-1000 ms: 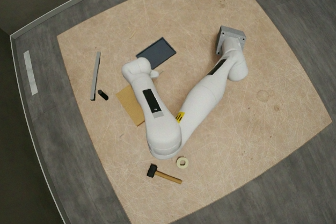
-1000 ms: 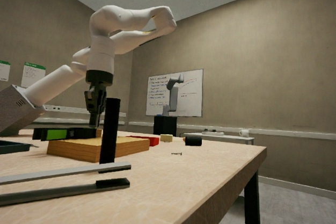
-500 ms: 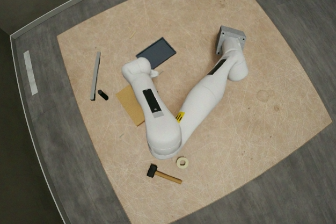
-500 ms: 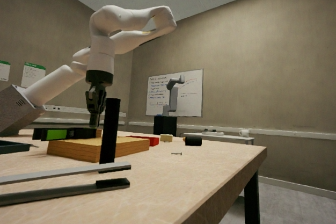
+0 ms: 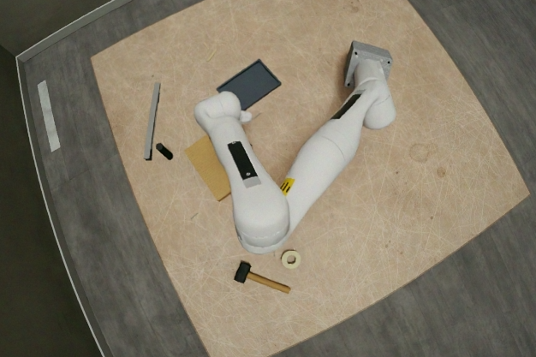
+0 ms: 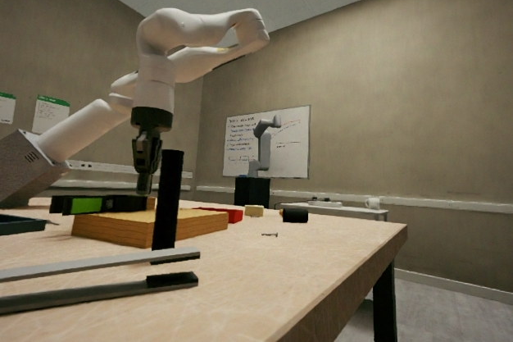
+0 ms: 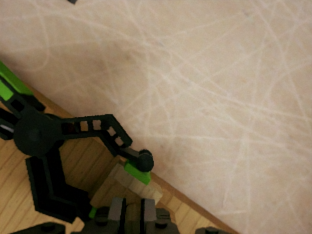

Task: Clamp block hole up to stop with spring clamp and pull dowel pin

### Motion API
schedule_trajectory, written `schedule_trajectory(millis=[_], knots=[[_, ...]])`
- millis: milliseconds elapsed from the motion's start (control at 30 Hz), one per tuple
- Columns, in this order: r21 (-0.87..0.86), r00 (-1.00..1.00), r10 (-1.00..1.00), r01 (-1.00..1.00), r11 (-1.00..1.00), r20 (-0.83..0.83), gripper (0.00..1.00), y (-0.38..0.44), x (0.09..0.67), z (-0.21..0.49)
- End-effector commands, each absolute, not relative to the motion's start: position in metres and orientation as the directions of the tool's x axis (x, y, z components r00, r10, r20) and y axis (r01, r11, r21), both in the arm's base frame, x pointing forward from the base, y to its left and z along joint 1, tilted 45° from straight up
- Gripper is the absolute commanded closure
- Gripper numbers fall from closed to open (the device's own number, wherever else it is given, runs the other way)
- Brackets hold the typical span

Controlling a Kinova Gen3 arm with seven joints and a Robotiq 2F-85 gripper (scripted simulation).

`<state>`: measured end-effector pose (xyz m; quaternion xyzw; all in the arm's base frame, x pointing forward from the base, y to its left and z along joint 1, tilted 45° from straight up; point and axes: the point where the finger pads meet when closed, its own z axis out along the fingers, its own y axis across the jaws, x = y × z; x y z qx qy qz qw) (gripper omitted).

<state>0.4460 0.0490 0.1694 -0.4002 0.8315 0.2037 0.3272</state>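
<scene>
My gripper [image 6: 143,189] [image 7: 133,217] points down just above the bench board [image 5: 205,166] [image 6: 186,224]. Its fingers are nearly together, and a narrow brown wooden piece, seemingly the dowel pin [image 7: 133,211], shows between them. How far the pin sits in its hole is hidden. The pale small block [image 7: 107,189] lies on the board under the fingers. The black spring clamp [image 6: 124,203] [image 7: 34,132] lies on the board with green pads at both sides of the pale wood. The block and bench stop are hard to tell apart; any gap between them is hidden.
A dark tray [image 5: 259,80] [image 6: 20,225] lies beside the board. A grey bar [image 5: 151,121] [image 6: 99,264] and an upright black cylinder [image 5: 164,151] [image 6: 167,201] stand on its other side. A mallet [image 5: 268,282] [image 6: 295,215], a pale ring [image 5: 283,264] and a red object [image 6: 236,216] lie farther off.
</scene>
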Motion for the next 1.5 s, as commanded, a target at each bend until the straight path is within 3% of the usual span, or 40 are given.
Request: schedule_trajectory(millis=[0,1467], knots=[[0.071,-0.460,-0.536,-0.801,0.594,-0.708,0.90,0.0483,0.4461,0.1700],[0.004,-0.383,-0.589,-0.841,0.541,-0.712,0.90,0.0479,0.4459,0.1704]])
